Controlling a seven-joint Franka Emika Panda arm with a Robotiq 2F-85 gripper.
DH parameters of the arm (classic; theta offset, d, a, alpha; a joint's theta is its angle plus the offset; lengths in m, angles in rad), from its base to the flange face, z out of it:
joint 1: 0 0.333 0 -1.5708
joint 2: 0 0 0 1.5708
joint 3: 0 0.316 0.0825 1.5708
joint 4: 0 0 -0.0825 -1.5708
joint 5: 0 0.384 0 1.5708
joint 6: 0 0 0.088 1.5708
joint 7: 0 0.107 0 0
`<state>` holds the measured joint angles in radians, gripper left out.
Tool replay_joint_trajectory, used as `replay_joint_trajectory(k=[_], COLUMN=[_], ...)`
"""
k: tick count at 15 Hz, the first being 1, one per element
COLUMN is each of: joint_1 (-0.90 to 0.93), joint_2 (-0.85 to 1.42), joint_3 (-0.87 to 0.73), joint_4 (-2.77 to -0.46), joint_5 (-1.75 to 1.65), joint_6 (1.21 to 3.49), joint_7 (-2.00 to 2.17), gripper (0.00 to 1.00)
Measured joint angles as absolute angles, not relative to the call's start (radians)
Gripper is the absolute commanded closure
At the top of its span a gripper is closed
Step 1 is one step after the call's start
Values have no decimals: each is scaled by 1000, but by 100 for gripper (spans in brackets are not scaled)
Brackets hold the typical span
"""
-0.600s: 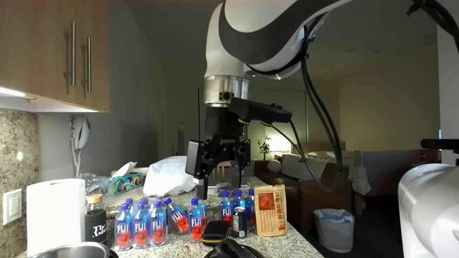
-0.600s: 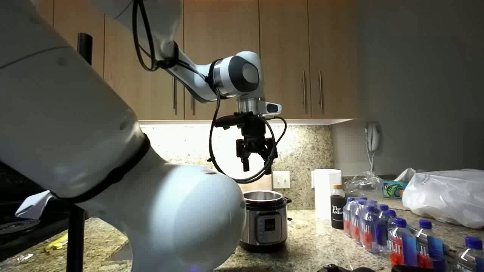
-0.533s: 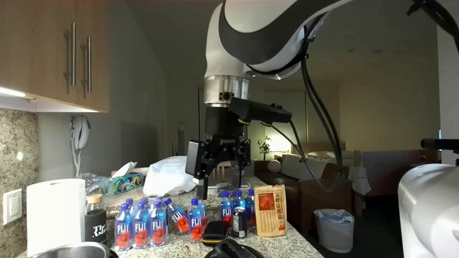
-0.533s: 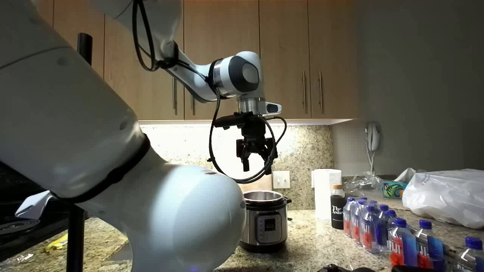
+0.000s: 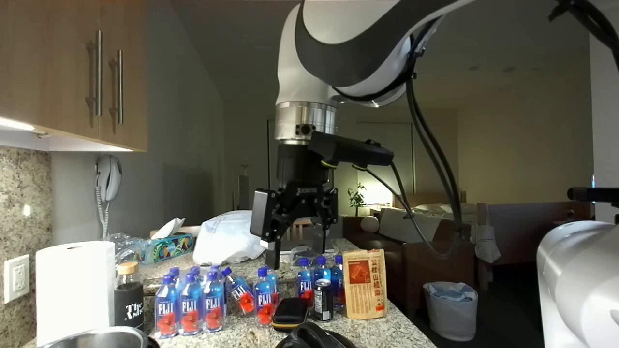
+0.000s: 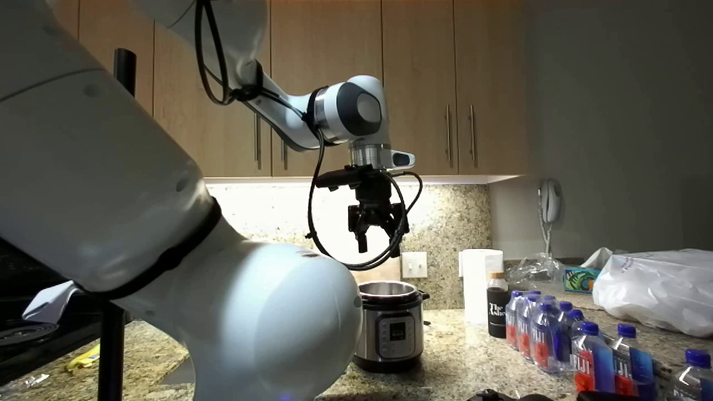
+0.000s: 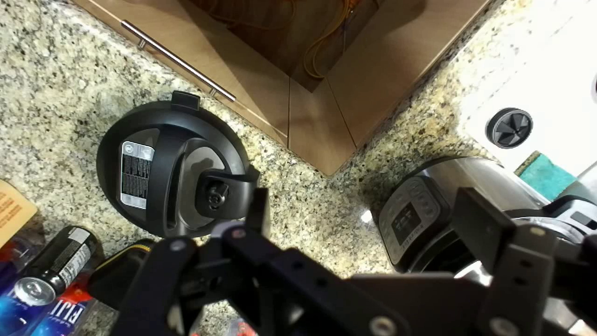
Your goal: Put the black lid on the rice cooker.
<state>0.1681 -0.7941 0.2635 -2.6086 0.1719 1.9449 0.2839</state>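
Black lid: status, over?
Gripper open, empty. Black lid on the counter, off the uncovered rice cooker. Possible snag: black case near lid.

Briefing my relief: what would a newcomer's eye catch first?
The white arm dominates both exterior views, its open gripper above the counter. In the wrist view, the black lid lies left of the uncovered rice cooker. FIJI bottles crowd the right of an exterior view.

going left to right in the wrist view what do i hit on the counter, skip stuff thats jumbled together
Tan packet at the left edge → black drink can → black lid → rice cooker.
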Motion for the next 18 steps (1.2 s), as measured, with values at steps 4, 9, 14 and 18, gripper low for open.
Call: replay_joint_trajectory(k=[4, 9, 14, 18], joint_1=[158, 96, -9, -129], joint_2=[-794, -795, -790, -709], joint_3=[258, 178, 65, -7], joint_4=[-2609, -2627, -2747, -2801], joint_5=[167, 159, 138, 103], joint_6=[1945, 1964, 2112, 2277], joint_7=[284, 281, 261, 256], gripper=[0, 0, 0, 0])
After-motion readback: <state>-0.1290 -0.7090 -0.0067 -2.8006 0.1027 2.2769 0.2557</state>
